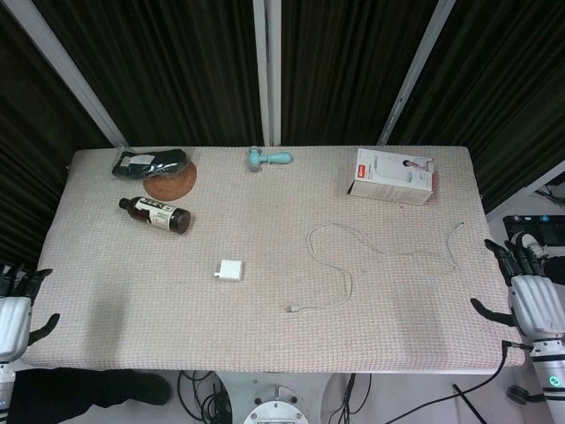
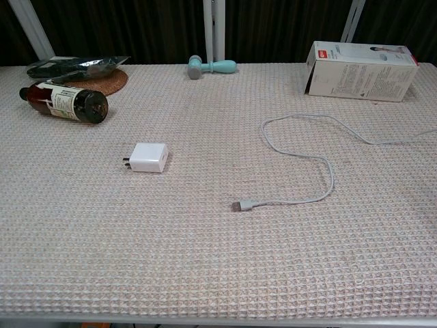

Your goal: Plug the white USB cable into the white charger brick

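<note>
Your white charger brick (image 1: 231, 270) lies flat on the woven table mat (image 1: 265, 336), prongs pointing away from the white USB cable (image 1: 349, 291). The cable's plug end (image 2: 240, 205) rests on the mat near the brick, on its right and a little toward you, not touching it; from there the cord curls away from the brick toward the white carton (image 1: 394, 176) (lying on its side) and trails to the mat's right edge. Beyond the brick, toward the far left corner, lie a dark brown bottle (image 1: 156, 215), a round woven coaster (image 1: 170, 184) with a dark packet (image 1: 146, 162) on it, and a teal handled tool (image 1: 269, 158). Your left hand (image 1: 16, 309) hangs off the mat's left edge, fingers spread, holding nothing. Your right hand (image 1: 530, 296) sits off the right edge, fingers likewise apart and empty.
</note>
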Robot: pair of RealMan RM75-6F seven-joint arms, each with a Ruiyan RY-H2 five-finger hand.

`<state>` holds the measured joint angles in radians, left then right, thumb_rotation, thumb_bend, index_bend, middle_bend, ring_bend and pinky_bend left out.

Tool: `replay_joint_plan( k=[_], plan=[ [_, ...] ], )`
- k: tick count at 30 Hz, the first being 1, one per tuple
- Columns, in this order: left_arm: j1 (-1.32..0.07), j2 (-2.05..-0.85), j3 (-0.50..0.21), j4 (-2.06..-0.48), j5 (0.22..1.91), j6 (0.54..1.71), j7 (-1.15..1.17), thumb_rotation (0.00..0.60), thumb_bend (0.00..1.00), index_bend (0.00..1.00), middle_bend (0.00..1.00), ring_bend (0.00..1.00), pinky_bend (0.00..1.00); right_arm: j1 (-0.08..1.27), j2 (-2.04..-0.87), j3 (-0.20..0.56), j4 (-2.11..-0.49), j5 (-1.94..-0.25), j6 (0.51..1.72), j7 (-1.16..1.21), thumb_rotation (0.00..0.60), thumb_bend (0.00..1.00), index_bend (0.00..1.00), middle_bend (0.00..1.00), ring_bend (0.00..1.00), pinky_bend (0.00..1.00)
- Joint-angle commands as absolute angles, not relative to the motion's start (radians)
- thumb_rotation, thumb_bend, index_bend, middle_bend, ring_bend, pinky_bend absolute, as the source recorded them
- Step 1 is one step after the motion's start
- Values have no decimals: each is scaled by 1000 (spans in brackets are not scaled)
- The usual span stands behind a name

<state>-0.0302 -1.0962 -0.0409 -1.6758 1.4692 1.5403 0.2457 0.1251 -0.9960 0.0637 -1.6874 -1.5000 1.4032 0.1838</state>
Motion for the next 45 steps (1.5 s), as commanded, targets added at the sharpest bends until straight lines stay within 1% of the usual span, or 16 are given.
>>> replay_joint_plan(
  k=[1,8,12,15,16,19,22,24,26,30,37,45],
  plan=[
    [-34,-1100,-39,-1674,1463,1529,247,600,188,217,239,75,0,132,-998,63,-1689,-1500,1392,180,600,124,21,125,0,0],
    [-32,-1100,-39,-1676,1463,1533,253,600,188,217,240,75,0,160,-997,59,-1701,-1526,1358,172,600,124,21,126,0,0],
    [-35,-1101,-40,-1680,1469,1534,256,600,188,217,239,75,0,224,-992,47,-1728,-1609,1290,206,600,126,21,141,0,0],
    [-38,-1101,-40,-1685,1476,1535,261,600,188,217,239,75,0,309,-997,36,-1757,-1688,1192,239,600,157,21,158,0,0],
    [-38,-1101,-39,-1688,1480,1537,263,600,188,217,239,75,0,348,-1005,32,-1767,-1712,1143,255,600,168,21,165,0,0],
    [-36,-1102,-38,-1692,1486,1543,268,600,188,217,239,75,0,451,-1039,31,-1779,-1748,1016,289,600,171,21,178,0,0],
    [-35,-1103,-36,-1695,1488,1545,270,600,188,217,240,75,0,548,-1088,41,-1778,-1750,896,308,600,186,21,201,0,0],
    [-35,-1104,-34,-1696,1490,1543,273,600,188,217,239,75,0,613,-1129,48,-1767,-1745,817,323,600,218,21,215,0,0],
    [-36,-1105,-33,-1698,1494,1542,275,600,188,217,239,75,0,662,-1174,55,-1746,-1727,758,342,600,248,21,232,0,0],
    [-36,-1108,-31,-1698,1499,1544,278,600,188,217,239,75,0,751,-1271,62,-1690,-1685,651,371,600,254,21,242,0,0],
    [-36,-1112,-30,-1688,1489,1535,268,600,188,217,240,75,0,807,-1358,62,-1613,-1618,596,338,600,268,21,255,0,0],
    [-39,-1117,-31,-1678,1487,1530,260,600,188,217,239,76,0,830,-1396,49,-1583,-1570,592,301,600,267,21,254,0,0]
  ],
)
